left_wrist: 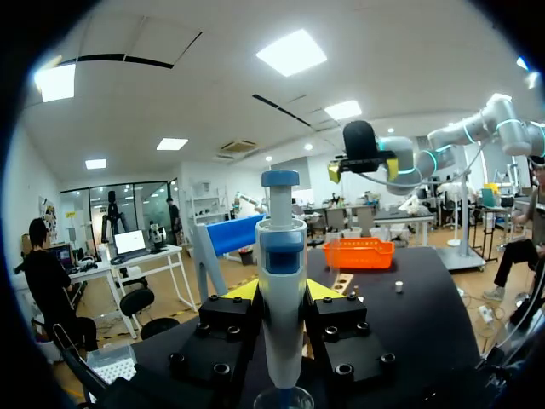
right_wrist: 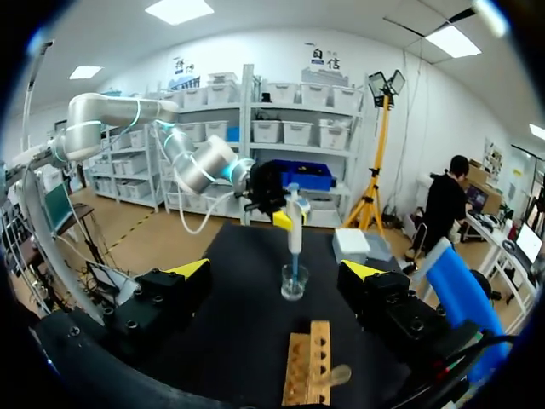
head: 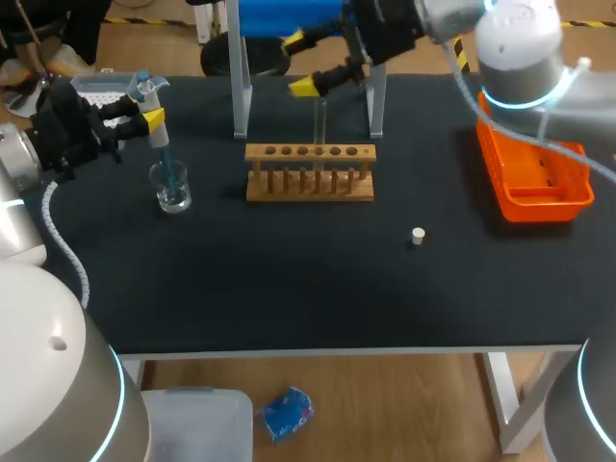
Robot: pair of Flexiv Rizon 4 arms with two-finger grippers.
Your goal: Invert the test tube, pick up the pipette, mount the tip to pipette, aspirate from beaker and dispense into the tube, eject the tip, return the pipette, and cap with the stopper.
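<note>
Left claw (head: 149, 114) holds pipette (head: 161, 144) (upright) in beaker (head: 173, 195).

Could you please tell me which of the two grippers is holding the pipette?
The left gripper, shut on the pipette over the beaker; the right gripper hangs open by the test tube rack.

We see a matt black table top (head: 289, 289). The rack (head: 309, 173) on it is smooth, pale, bare wood. The beaker (head: 171, 188) and test tube (head: 320, 120) look like clear, glossy glass. The pipette (head: 162, 154) is smooth white and blue plastic. At far right, the basket (head: 539, 207) is glossy orange plastic. The stopper (head: 418, 236) looks matt white.
</note>
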